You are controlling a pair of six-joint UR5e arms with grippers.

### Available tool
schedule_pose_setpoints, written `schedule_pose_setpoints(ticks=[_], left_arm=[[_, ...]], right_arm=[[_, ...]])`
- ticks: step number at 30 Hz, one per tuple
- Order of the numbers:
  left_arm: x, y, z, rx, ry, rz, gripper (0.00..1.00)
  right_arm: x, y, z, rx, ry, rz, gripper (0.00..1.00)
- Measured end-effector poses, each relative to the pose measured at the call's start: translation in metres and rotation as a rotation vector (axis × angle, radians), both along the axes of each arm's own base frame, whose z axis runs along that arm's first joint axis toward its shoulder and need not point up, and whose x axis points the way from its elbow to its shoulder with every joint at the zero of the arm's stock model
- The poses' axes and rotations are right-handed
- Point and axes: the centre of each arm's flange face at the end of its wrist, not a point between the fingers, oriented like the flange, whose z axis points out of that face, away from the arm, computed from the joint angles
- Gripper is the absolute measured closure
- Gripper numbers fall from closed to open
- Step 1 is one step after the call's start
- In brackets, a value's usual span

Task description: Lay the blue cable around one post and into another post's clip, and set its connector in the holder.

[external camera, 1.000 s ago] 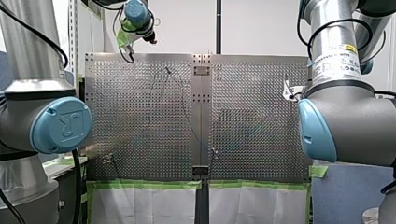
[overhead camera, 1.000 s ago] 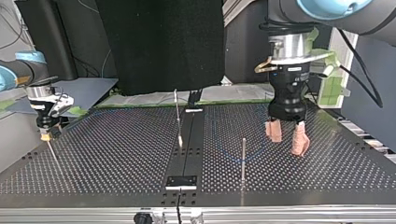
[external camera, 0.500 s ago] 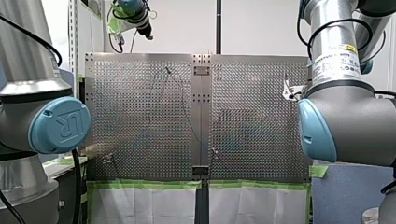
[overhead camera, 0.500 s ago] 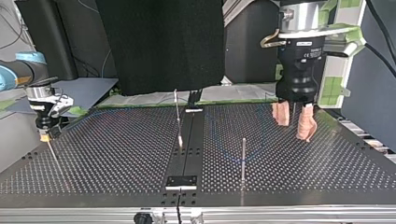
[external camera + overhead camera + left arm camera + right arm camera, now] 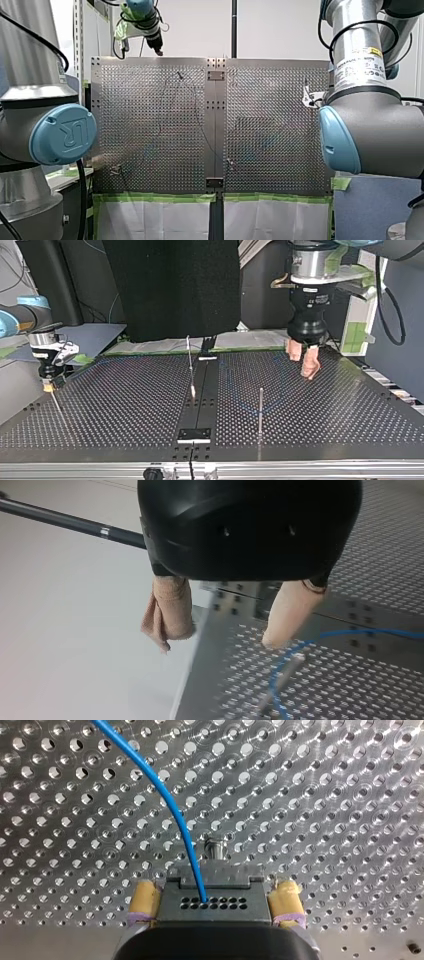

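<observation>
Left arm: My left arm comes in at the top view's upper right and hangs wrist-down. My left gripper (image 5: 302, 360) is held above the desk (image 5: 125, 405), close to its far edge and clear of the surface.
Left fingers: The beige-padded fingers (image 5: 169, 611) stand well apart with nothing between them. In the left wrist view one hangs out past the desk's edge and the other hangs over the perforated plate.
Right arm: My right arm comes in at the top view's left, low at the desk's side edge. My right gripper (image 5: 214, 906) points straight down at the plate.
Right fingers: The yellow pads (image 5: 141, 901) press on both sides of the grey connector (image 5: 215, 892), clamped tight on it.
Blue cable: The blue cable (image 5: 165, 795) leaves the connector's face and curves away over the holes. In the left wrist view it bends just ahead of the padded finger that is over the plate, beside a blurred upright; whether they touch cannot be told. In the top view it shows only as a faint arc lying on the desk.
Stud: A small metal stud (image 5: 216, 847) stands on the plate just ahead of the connector.
Posts: A thin post (image 5: 260, 410) stands upright towards the desk's near edge, just right of the dark centre strip (image 5: 202, 390). A slimmer post (image 5: 190, 365) rises at the strip's left side, leaning slightly.
Open room: Bare perforated plate stretches between my right gripper and the centre strip. More lies between the near post and the desk's right edge, below my left gripper.
</observation>
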Motion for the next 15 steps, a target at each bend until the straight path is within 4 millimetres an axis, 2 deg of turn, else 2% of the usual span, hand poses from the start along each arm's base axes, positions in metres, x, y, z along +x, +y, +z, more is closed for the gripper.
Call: schedule_pose_setpoints(ticks=[6, 15], left_arm=[[0.008, -0.004, -0.008, 0.065, 0.016, -0.016, 0.00], [0.013, -0.008, -0.010, 0.143, 0.007, -0.050, 0.00]], right_arm=[[0.001, 0.000, 0.000, -0.001, 0.000, 0.003, 0.00], [-0.002, -0.001, 0.001, -0.001, 0.000, 0.000, 0.00]])
